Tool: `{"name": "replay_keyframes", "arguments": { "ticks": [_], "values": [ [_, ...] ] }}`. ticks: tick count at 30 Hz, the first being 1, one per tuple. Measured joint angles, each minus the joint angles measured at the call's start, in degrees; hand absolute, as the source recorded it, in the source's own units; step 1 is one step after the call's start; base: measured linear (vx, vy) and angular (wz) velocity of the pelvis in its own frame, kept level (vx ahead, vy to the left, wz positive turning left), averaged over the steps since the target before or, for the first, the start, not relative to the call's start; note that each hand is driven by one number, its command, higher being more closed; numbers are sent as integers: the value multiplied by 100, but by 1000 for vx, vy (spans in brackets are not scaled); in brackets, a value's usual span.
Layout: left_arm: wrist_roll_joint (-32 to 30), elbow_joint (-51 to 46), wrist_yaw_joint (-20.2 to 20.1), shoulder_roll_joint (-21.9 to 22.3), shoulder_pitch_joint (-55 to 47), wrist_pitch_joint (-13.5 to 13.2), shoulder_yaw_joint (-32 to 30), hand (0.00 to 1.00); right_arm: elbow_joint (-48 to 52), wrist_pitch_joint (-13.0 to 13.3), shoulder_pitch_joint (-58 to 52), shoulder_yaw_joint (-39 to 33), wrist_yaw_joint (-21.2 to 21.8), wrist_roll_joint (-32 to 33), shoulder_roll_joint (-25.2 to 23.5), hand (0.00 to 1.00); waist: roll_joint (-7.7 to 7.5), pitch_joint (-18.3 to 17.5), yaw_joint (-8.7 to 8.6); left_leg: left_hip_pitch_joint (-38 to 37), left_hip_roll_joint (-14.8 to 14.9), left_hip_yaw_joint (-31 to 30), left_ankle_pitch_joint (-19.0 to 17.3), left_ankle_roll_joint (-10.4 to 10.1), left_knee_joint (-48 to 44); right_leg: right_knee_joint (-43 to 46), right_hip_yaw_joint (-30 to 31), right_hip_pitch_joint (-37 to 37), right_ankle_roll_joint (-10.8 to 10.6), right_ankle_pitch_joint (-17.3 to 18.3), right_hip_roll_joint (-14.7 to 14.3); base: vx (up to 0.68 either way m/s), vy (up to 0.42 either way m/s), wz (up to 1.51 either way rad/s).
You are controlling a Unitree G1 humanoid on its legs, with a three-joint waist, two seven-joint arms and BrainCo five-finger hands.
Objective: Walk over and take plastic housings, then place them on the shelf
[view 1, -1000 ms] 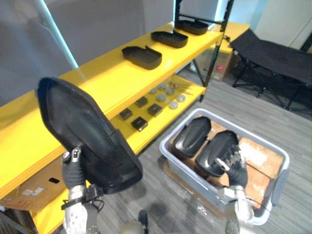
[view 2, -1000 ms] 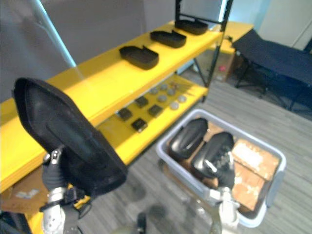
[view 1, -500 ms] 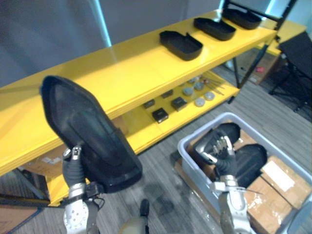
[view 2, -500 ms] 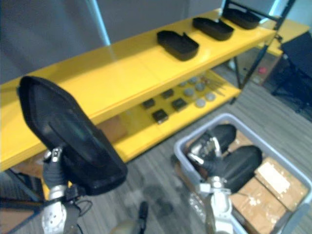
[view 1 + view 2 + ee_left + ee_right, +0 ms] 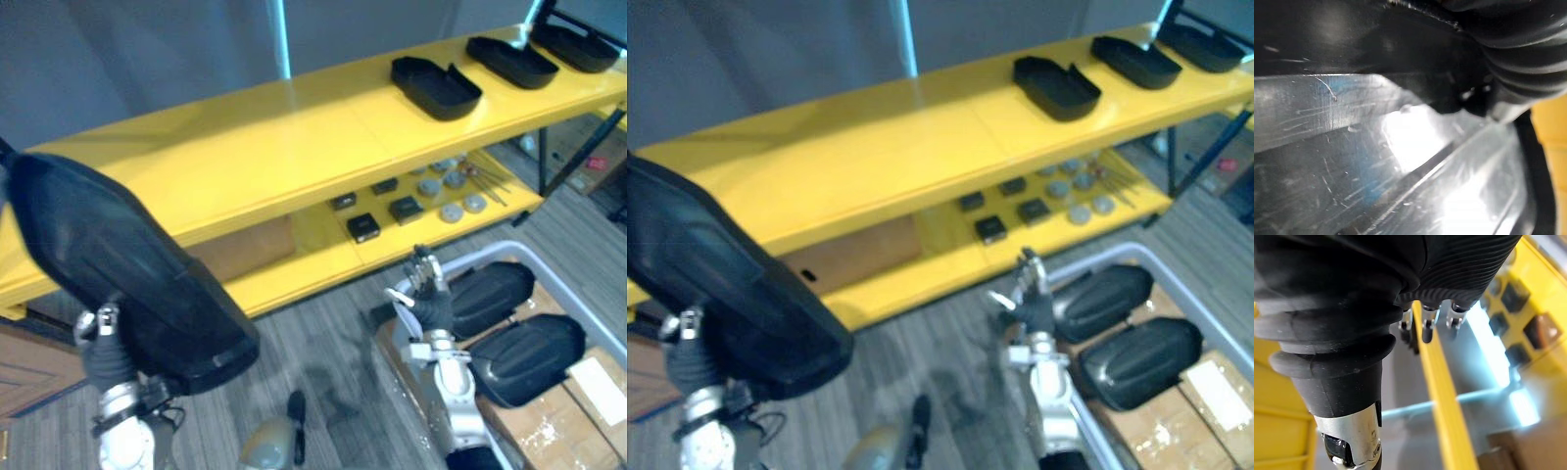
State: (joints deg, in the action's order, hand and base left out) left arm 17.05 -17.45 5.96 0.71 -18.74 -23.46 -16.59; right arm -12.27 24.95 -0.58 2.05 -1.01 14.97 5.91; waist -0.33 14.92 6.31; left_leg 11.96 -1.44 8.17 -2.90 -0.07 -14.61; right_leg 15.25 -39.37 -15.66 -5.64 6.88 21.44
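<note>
We find the left hand (image 5: 101, 345) at the near left clamped on a large black plastic housing (image 5: 118, 269), thumb on its near face, holding it up before the yellow shelf (image 5: 294, 137). The right hand (image 5: 426, 299) hovers empty, fingers apart, at the left rim of the grey bin (image 5: 487, 252), which contains two more housings (image 5: 495, 294). Three shelved housings (image 5: 436, 86) lie on the top tier, far right.
</note>
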Motion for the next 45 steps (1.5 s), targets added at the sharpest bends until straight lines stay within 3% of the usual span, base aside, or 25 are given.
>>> {"name": "replay_keyframes", "arguments": {
  "ticks": [1,2,3,4,5,6,7,8,9,10,12,14,16,17,18,20,23,32,34,36,39,41,42,45],
  "values": [
    [-27,4,-18,-44,84,-6,12,100,1,3,-46,-80,57,9,54,0,150,-47,-65,-61,88,-38,2,3,62,802,226,344,415,-265,136,-46,182,34],
    [-113,4,7,-141,172,-11,-3,100,12,19,-49,-188,156,13,61,0,159,-43,-104,-285,63,-157,-5,14,257,1546,719,702,1063,-699,243,-33,175,27],
    [-203,4,29,-205,228,-13,-1,100,12,23,-54,-246,191,11,53,0,146,-36,-134,-418,53,-232,-15,29,381,1860,1037,874,1220,-1075,241,18,147,43],
    [-303,43,49,-421,370,-39,33,100,21,43,-83,-358,254,9,16,0,192,-32,-221,-627,92,-514,-10,48,694,2346,1725,1206,895,-1190,56,41,69,61],
    [-328,98,58,-541,497,-44,47,100,37,60,-85,-425,295,9,0,0,173,-43,-274,-718,103,-710,13,98,900,2453,2009,1360,662,-709,-199,72,42,94],
    [-348,234,58,-674,796,-44,55,100,105,102,-78,-587,381,10,-1,0,182,-49,-366,-860,182,-955,16,138,1288,2393,2303,1651,581,-164,-671,118,28,101],
    [-348,395,57,-766,1096,-45,42,100,203,125,-92,-754,465,12,-16,0,147,-72,-433,-976,204,-1073,1,130,1573,1973,2453,1903,596,66,-1060,137,47,91],
    [-347,478,58,-817,1225,-45,32,100,234,132,-96,-834,494,13,-43,0,45,-79,-446,-950,116,-1067,-67,143,1527,1699,2548,2015,561,126,-1082,106,24,74],
    [-338,624,63,-862,1427,-16,87,100,376,141,-114,-951,547,25,-19,0,7,-59,-474,-776,23,-1003,189,229,1105,1234,2756,2070,372,185,-1121,69,-14,54],
    [-342,756,63,-901,1443,29,173,100,391,122,-234,-974,617,58,-32,0,-80,-84,-480,-828,-122,-988,222,325,877,766,3085,2042,267,181,-1177,35,-22,53],
    [-353,600,48,-866,1182,57,399,100,570,121,-433,-1019,791,260,-22,0,-92,-281,-550,-912,-227,-1188,158,348,938,67,3368,2048,100,71,-1384,163,-72,72],
    [-359,434,7,-801,1039,62,471,100,766,120,-435,-1029,883,353,-23,0,-165,-385,-528,-1016,-257,-1207,157,344,1070,-194,3363,2034,79,22,-1414,237,-119,36],
    [-361,262,5,-643,869,77,548,100,1045,117,-448,-969,1011,392,-31,0,-253,-554,-398,-1091,-327,-1207,65,264,1125,-689,3302,1808,112,-262,-1409,283,-186,10],
    [-355,253,11,-581,820,79,560,100,1081,115,-476,-922,1088,403,-58,0,-354,-656,-355,-1104,-401,-1223,-29,176,1090,-916,3235,1551,-19,-540,-1344,265,-198,11],
    [-356,270,13,-469,785,90,571,100,1066,103,-474,-924,1126,405,-54,0,-291,-719,-359,-1117,-354,-1242,-65,153,1066,-1010,3145,1469,-59,-590,-1378,309,-210,29],
    [-359,240,17,-144,691,106,681,100,1087,101,-483,-958,1173,452,-49,0,-94,-898,-389,-1103,-184,-1140,-110,67,1040,-1210,2983,1296,-4,-603,-1500,242,-120,33],
    [-359,234,12,-16,703,111,852,100,1084,98,-444,-1057,1151,451,-28,0,21,-966,-396,-1235,-46,-949,-52,-14,1071,-1312,2910,1056,-1,-601,-1618,184,-93,26],
    [-361,235,18,-43,684,121,821,100,1084,97,-278,-1105,773,332,-56,0,-86,-1019,-419,-1503,-25,-872,-46,-32,1314,-1302,3028,965,73,-556,-1639,49,-6,-1],
    [-369,235,28,-116,685,126,798,100,1092,98,-280,-1177,609,199,-197,0,-159,-1042,-467,-1515,-35,-749,-54,-33,1336,-1283,3061,987,190,-481,-1630,-39,9,-11],
    [-458,238,89,-230,677,131,789,100,1152,98,-336,-1222,455,94,-267,0,-190,-1001,-534,-1335,-21,-677,-334,-23,879,-1244,3156,982,231,-324,-1639,-91,-22,-18],
    [-688,250,263,-247,621,131,823,100,1560,115,-713,-1220,179,-8,-309,0,65,-827,-570,-931,339,-431,-965,-172,-570,-948,3332,893,317,-20,-1875,-111,-52,-31],
    [-708,270,262,-242,623,131,842,100,1748,157,-989,-1325,48,-23,-375,0,60,-748,-728,-675,466,-222,-995,-260,-1254,-767,3387,870,419,122,-1877,-99,-34,-12],
    [-774,278,243,-248,628,131,850,100,1794,176,-1074,-1447,-19,-84,-415,0,62,-728,-742,-588,572,-28,-1054,-189,-1502,-698,3483,860,445,158,-1836,-31,-7,-36],
    [-864,271,234,-252,644,125,900,100,2024,274,-1270,-1585,-49,-128,-425,0,92,-738,-788,-605,968,391,-1047,-200,-1087,-622,3775,821,362,242,-1635,19,63,-54]
  ]
}}
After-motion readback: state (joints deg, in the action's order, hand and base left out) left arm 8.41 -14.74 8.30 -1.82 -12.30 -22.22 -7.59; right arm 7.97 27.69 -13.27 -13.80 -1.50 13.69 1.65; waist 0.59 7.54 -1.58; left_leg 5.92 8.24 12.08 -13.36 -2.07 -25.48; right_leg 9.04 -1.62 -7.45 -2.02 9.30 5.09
